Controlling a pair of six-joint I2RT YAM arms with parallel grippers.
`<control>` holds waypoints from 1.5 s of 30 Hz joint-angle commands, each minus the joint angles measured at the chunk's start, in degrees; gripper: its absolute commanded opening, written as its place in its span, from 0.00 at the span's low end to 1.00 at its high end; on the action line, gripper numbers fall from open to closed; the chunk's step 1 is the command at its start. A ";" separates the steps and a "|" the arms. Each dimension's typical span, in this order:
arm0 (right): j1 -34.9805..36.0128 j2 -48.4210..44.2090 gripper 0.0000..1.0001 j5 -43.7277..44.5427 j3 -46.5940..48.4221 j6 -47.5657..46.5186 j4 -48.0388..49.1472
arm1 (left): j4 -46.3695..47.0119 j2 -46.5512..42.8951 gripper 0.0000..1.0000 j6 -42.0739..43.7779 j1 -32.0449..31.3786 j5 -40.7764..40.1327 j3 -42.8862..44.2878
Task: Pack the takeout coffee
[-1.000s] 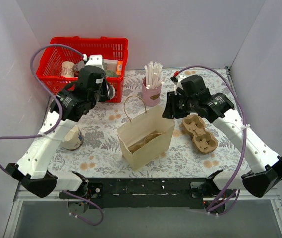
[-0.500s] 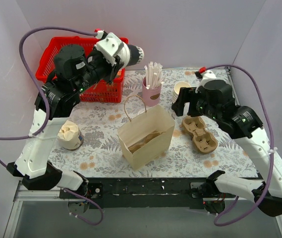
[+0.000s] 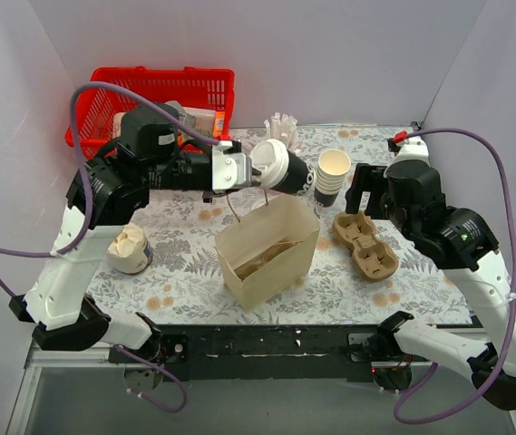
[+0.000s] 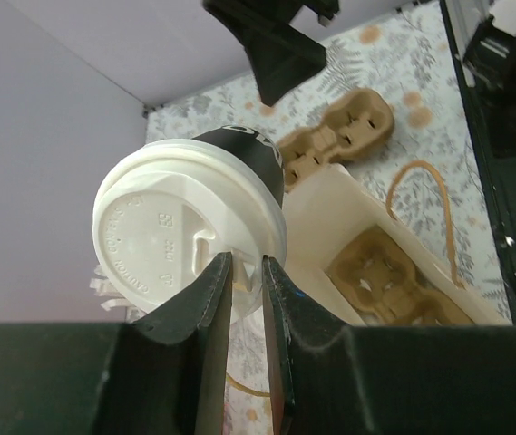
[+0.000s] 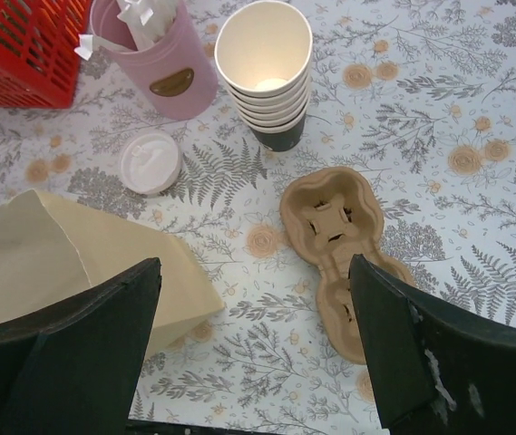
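Observation:
The takeout coffee (image 3: 280, 169), a black cup with a white lid (image 4: 185, 231), hangs tipped on its side just above the back edge of the open paper bag (image 3: 267, 252). My left gripper (image 3: 250, 169) is shut on it, its fingertips (image 4: 217, 272) pinching the rim of the lid. The bag (image 4: 330, 213) lies below the cup, and a cardboard cup carrier (image 4: 380, 281) sits inside it. My right gripper (image 5: 253, 335) stands open and holds nothing. It hovers right of the bag over the table, beside a second cup carrier (image 5: 339, 227).
A stack of cream cups (image 3: 333, 172) and a pink cup of white sticks (image 5: 153, 54) stand behind the bag. A loose white lid (image 5: 150, 161) lies near them. The red basket (image 3: 162, 91) is at back left. A cup of crumpled paper (image 3: 129, 246) is on the left.
My left arm lifted the coffee out of the basket and swung it right and over to the bag. My right gripper opened and drew back from the bag's right edge.

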 commanded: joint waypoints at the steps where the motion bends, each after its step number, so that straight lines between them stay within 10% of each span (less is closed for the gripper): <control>1: -0.08 -0.62 0.92 2.04 -1.01 0.71 -0.12 | -6.44 -2.46 0.00 7.61 -1.64 -0.50 -3.55; 12: -0.08 0.35 0.92 -0.24 -0.13 0.71 -1.08 | -8.36 -4.06 0.00 11.03 -4.98 -6.48 -14.36; 20: -0.08 -0.26 0.92 -0.86 -1.53 0.97 -0.38 | -7.32 0.95 0.00 11.22 -15.87 -25.63 -19.19; 45: -0.17 -0.79 0.93 -4.37 -4.35 -0.34 5.16 | -10.48 10.27 0.00 18.34 -17.46 -20.54 -18.49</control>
